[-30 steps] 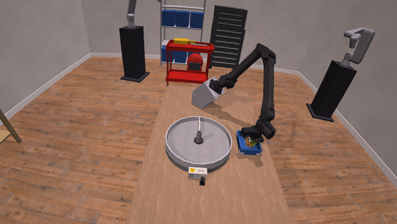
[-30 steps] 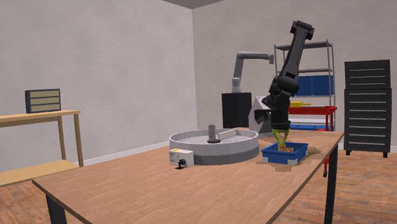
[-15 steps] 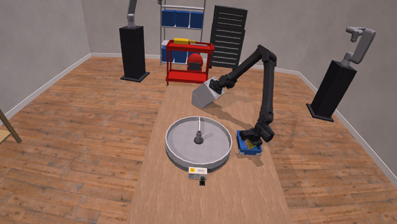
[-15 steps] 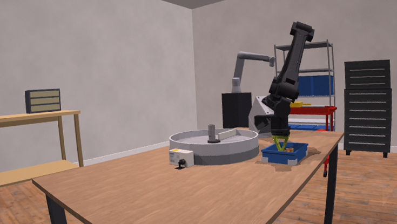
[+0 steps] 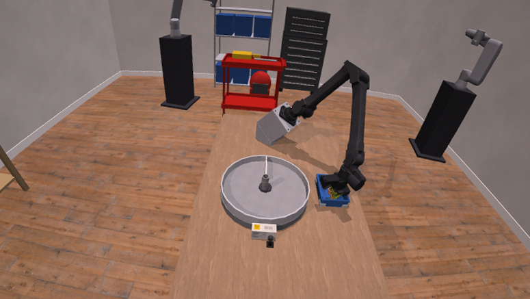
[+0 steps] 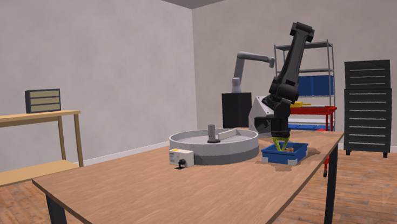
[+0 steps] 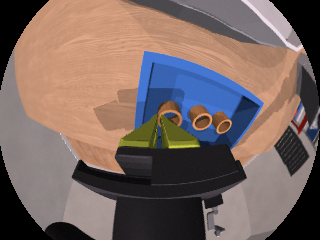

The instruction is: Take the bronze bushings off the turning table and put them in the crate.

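Note:
The blue crate [image 5: 333,203] [image 6: 277,158] [image 7: 143,80] stands right of the turning table. My gripper [image 5: 333,196] [image 6: 282,150] [image 7: 159,117] is inside it, its yellow-green fingers shut on the wall of one bronze bushing [image 7: 169,106]. The fingers partly hide that bushing. Two more bronze bushings [image 7: 199,111] [image 7: 220,116] lie in the crate beside it; a bushing [image 6: 290,149] also shows beside the fingers in the exterior view. The round grey turning table [image 5: 244,198] [image 6: 230,150] [image 7: 220,20] shows no bushing on its disc. Whether the held one touches the crate floor is unclear.
A grey centre post [image 5: 265,180] [image 6: 211,132] and a thin pale bar [image 5: 265,164] [image 6: 227,134] stand on the turning table. A white box [image 5: 263,231] [image 6: 181,157] sits at its front. My arm's grey mount [image 5: 271,128] is behind it.

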Available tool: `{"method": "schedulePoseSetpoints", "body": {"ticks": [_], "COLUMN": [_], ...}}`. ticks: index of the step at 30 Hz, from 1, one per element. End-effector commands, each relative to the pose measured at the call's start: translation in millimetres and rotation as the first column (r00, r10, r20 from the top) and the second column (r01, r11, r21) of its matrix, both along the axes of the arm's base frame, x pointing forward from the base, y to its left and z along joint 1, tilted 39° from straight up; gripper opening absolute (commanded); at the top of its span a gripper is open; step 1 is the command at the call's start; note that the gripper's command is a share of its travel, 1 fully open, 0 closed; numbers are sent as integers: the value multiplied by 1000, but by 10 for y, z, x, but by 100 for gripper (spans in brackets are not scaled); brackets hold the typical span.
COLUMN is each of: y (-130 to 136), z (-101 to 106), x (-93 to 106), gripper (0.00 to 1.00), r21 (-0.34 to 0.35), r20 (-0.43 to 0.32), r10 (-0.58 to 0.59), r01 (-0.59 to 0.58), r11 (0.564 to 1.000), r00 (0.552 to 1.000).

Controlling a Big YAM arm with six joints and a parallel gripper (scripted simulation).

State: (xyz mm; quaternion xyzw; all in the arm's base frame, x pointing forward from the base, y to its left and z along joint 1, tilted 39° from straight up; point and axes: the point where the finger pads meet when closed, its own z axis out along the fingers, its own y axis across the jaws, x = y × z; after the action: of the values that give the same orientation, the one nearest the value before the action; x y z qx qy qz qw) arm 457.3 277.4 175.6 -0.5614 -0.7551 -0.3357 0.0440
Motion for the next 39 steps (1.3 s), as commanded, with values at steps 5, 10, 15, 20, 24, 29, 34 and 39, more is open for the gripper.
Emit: {"method": "schedulePoseSetpoints", "body": {"ticks": [5,10,15,20,24,29,34,39], "y": [40,40,40,40,40,40,40,48], "z": [74,74,74,74,74,74,74,37], "x": [25,25,25,25,25,25,25,11], "gripper": [0,0,0,0,0,0,0,0], "r21": [8,8,8,8,8,8,8,7], "r20": [18,18,18,18,18,18,18,14], "r10": [-3,-3,-3,-3,-3,-3,-3,-2], "r01": [3,3,3,3,3,3,3,1], "r11": [1000,1000,1000,1000,1000,1000,1000,1000], "r00": [1000,1000,1000,1000,1000,1000,1000,1000]}}
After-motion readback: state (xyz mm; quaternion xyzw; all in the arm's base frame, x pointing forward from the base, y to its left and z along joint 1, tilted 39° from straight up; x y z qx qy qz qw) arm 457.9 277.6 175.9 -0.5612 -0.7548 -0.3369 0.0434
